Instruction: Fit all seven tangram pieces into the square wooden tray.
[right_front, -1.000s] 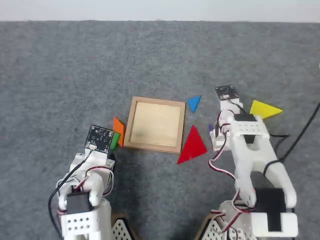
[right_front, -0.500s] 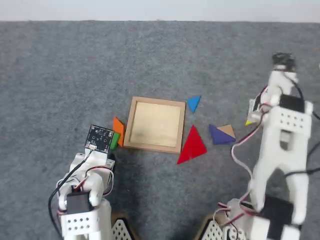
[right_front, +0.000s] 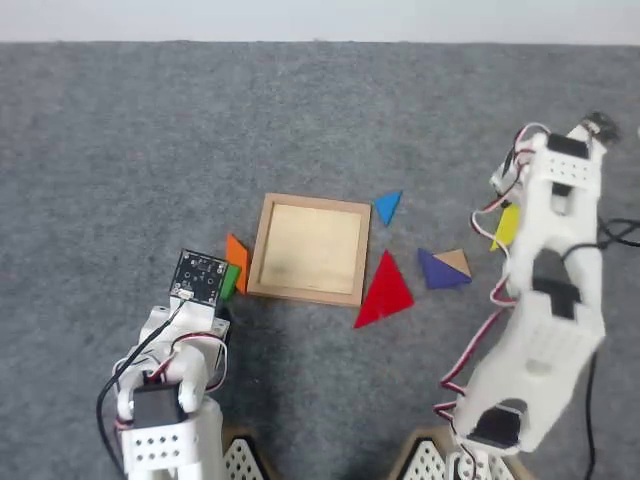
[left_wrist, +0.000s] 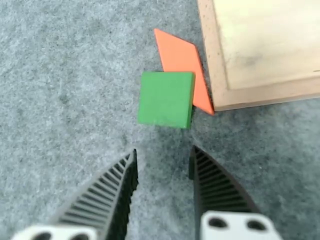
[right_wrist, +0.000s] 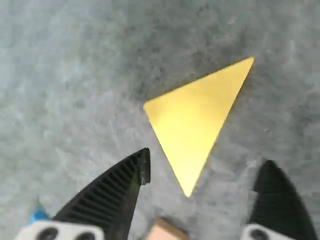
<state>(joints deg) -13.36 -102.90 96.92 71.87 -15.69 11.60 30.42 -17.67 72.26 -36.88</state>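
High view: the square wooden tray (right_front: 318, 203) sits mid-frame with open carpet (right_front: 300, 110) above it. An orange parallelogram (left_wrist: 177, 55) lies against the tray's left edge, overlapped by a green square (left_wrist: 166, 98). The left gripper (left_wrist: 163, 152), moderately parted and holding nothing, hovers near the square. At right, the right gripper (right_wrist: 206, 160), spread wide and unloaded, straddles a corner of the yellow triangle (right_wrist: 200, 115).

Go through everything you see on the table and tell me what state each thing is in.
wooden tray, empty
green square, lying outside tray against orange piece
orange piece, flat against tray's outer edge
red triangle, flat, outside tray
blue triangle, flat, outside tray
purple triangle, flat, touching tan triangle
tan triangle, flat, outside tray
yellow triangle, flat, ungripped
left gripper, open, empty
right gripper, open, above yellow triangle
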